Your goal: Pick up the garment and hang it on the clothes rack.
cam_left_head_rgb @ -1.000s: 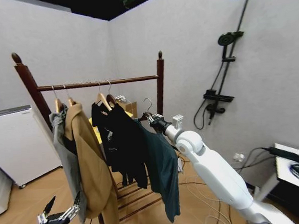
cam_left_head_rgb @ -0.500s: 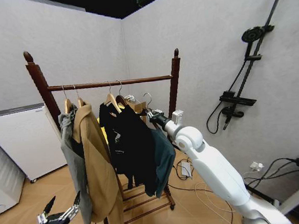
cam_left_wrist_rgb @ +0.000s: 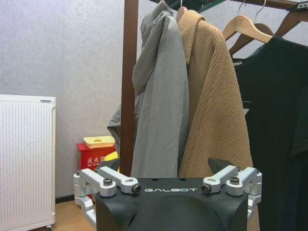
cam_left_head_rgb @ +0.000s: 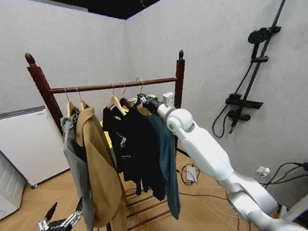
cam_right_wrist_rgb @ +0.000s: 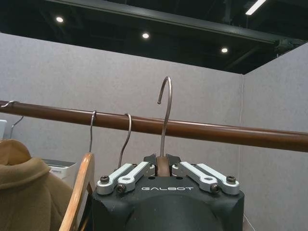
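Right tool lifts the garment's hanger to the rack bar; left tool waits low.

Nearest, the left tool (cam_left_head_rgb: 60, 223) hangs low, its fingers apart and empty. Beyond it, the right tool (cam_left_head_rgb: 145, 102) is clamped on the neck of the hanger (cam_right_wrist_rgb: 165, 120) carrying the garment (cam_left_head_rgb: 164, 146), hook raised just above the bar of the clothes rack (cam_left_head_rgb: 109, 86), beside four other hung garments: grey, tan and two black.
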Controlling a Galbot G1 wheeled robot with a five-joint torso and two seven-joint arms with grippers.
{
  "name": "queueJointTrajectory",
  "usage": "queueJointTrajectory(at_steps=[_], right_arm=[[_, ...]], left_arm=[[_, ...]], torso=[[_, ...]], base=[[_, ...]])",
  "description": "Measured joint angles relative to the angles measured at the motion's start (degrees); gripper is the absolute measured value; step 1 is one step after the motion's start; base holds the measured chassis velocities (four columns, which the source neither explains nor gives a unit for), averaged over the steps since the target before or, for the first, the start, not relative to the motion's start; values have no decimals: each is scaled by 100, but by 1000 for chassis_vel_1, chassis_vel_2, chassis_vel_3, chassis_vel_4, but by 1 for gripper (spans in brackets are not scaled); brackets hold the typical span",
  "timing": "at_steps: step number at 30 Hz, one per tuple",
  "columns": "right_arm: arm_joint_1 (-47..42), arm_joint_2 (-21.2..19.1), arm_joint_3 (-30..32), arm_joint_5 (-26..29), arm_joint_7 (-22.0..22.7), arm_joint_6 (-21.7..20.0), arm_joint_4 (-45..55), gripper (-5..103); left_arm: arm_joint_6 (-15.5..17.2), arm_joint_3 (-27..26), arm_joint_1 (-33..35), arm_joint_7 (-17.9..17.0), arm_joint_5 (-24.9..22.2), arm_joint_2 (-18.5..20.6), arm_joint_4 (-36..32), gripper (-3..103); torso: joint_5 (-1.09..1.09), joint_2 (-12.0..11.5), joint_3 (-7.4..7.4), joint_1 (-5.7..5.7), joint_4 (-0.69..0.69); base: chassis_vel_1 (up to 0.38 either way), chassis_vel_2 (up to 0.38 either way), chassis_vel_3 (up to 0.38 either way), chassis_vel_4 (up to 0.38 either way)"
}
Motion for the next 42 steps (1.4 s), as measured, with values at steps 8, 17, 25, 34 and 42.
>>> queueJointTrajectory(at_steps=[8,17,25,34,42], right_arm=[[306,220,60,-426,-120,243,-755,10],[540,393,65,-539,-301,420,-1412,10],[616,589,-5,-662,-451,558,-1934,10],[432,608,23,-742,-574,736,-1945,26],[-319,-34,276,-331,-224,235,-312,54]], left_arm=[[0,0,0,0,0,0,0,100],[0,0,0,-1,0,0,0,100],[0,0,0,0,0,0,0,100],[0,0,0,-1,0,0,0,100],[0,0,0,-1,0,0,0,100]], torso=[[1,0,0,-1,-1],[1,0,0,-1,-1],[1,0,0,-1,-1],[1,0,-1,-2,-1],[2,0,-1,-2,-1]], base=[[0,0,0,0],[0,0,0,0],[0,0,0,0],[0,0,0,0],[0,0,0,0]])
